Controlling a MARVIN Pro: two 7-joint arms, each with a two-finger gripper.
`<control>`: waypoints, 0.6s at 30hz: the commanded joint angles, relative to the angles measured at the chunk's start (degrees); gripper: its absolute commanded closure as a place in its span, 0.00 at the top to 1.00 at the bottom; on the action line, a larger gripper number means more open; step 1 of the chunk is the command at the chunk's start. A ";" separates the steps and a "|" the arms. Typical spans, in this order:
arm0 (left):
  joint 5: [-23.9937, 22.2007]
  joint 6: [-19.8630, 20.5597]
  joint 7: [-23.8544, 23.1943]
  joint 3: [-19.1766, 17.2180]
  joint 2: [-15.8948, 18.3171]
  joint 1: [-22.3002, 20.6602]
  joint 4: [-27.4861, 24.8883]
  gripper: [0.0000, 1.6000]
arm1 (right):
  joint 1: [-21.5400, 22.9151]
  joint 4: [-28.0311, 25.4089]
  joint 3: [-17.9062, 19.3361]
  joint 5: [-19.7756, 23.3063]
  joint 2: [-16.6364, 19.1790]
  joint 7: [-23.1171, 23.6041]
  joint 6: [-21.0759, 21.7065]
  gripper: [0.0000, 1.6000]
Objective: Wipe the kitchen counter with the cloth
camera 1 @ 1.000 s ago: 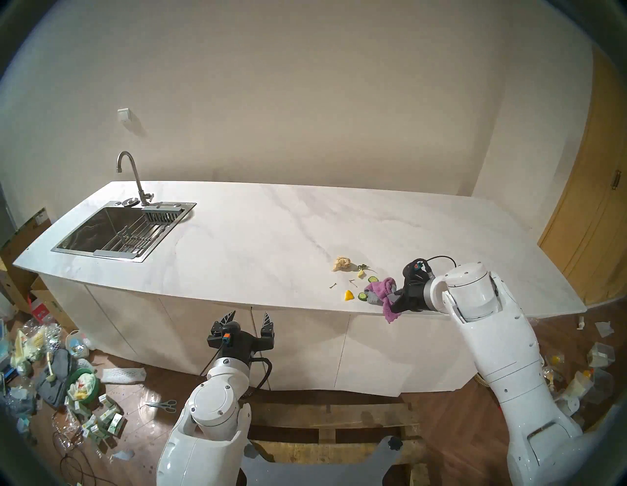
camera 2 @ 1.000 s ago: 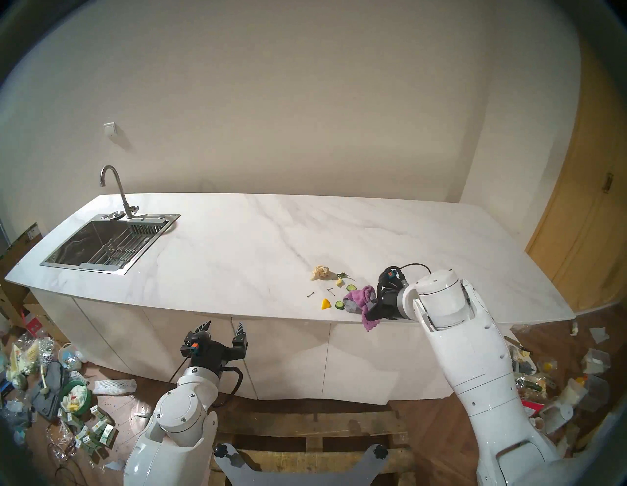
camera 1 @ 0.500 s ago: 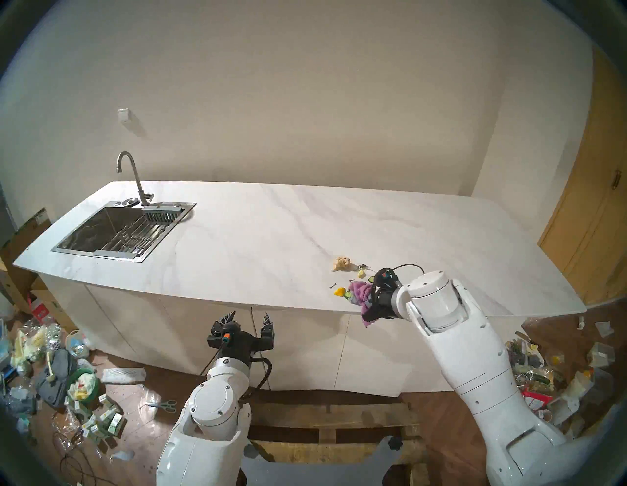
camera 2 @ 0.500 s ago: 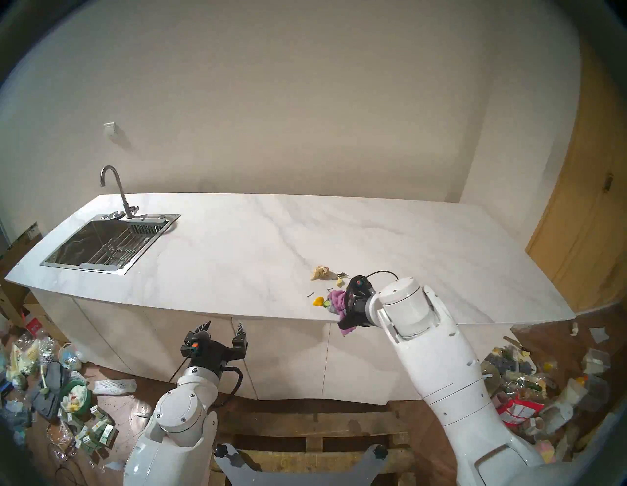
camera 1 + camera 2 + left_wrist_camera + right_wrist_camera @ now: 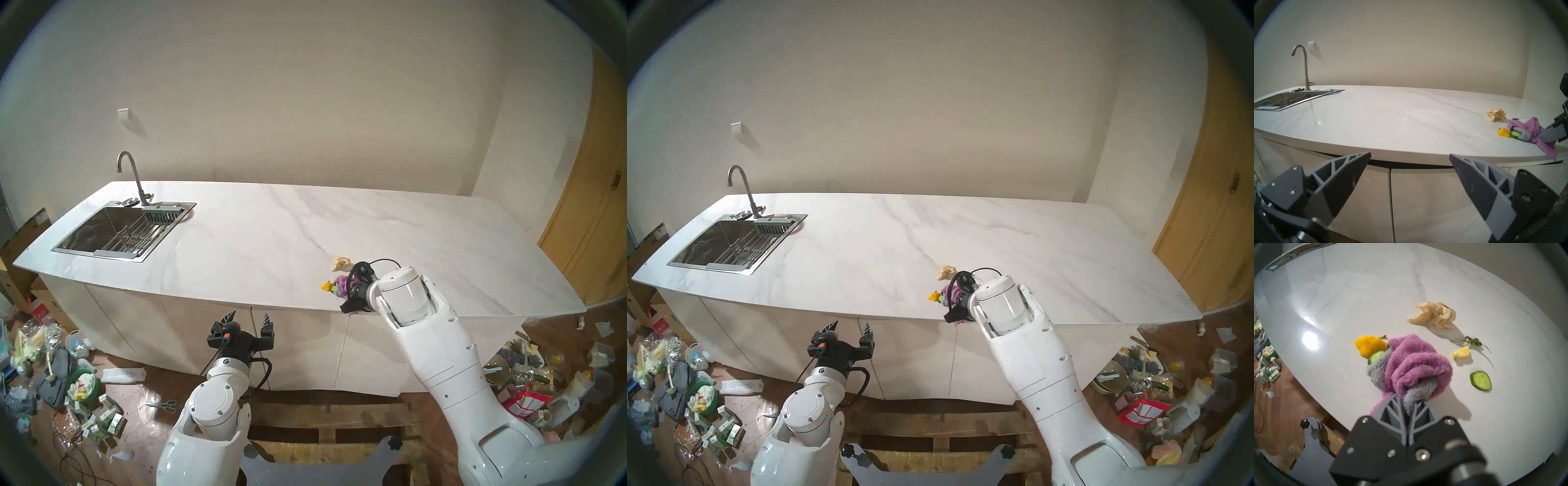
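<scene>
Far left, sink end: the steel sink (image 5: 120,234) is set into the surface (image 5: 258,237), well apart from the mess; that whole stretch looks unwiped to me.
Left claw: my left claw (image 5: 248,319) hangs spread and empty in front of the cabinet fronts, just above the height of the surface edge.
Yellow scrap: a yellow piece (image 5: 1369,345) and a cucumber slice (image 5: 1376,357) touch the leading edge of the cloth.
Cloth: the cloth (image 5: 1417,365) lies bunched on the surface near its front edge, a corner drooping over that edge.
Right claw: my right claw (image 5: 1407,404) is pressed together, pinching the cloth at its near end.
Right of cloth: a lemon wedge (image 5: 1461,352), a second cucumber slice (image 5: 1480,380), a green sprig (image 5: 1473,342) and a beige paper wad (image 5: 1434,315) lie clear of the cloth.
Risk, missed scraps: I judge the bunched cloth covers too narrow a strip, so a sweep would bypass those pieces.
Risk, spill: pushing so near the front edge could tip the scraps onto the floor.
Risk, grip: drag on the hanging corner could tug the cloth loose.
</scene>
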 commanded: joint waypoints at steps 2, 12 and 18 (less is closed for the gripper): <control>-0.02 -0.37 -0.12 0.10 0.02 -0.37 -1.46 1.00 | 2.21 1.43 -3.85 0.88 -7.57 -3.69 0.31 0.00; -0.04 -0.38 -0.08 0.13 0.04 -0.40 -1.40 1.00 | 6.77 7.72 -7.80 2.04 -13.02 -7.26 -2.32 0.00; -0.04 -0.38 -0.04 0.14 0.05 -0.45 -1.32 1.00 | 10.59 11.69 -9.64 2.33 -15.95 -8.76 -3.60 0.00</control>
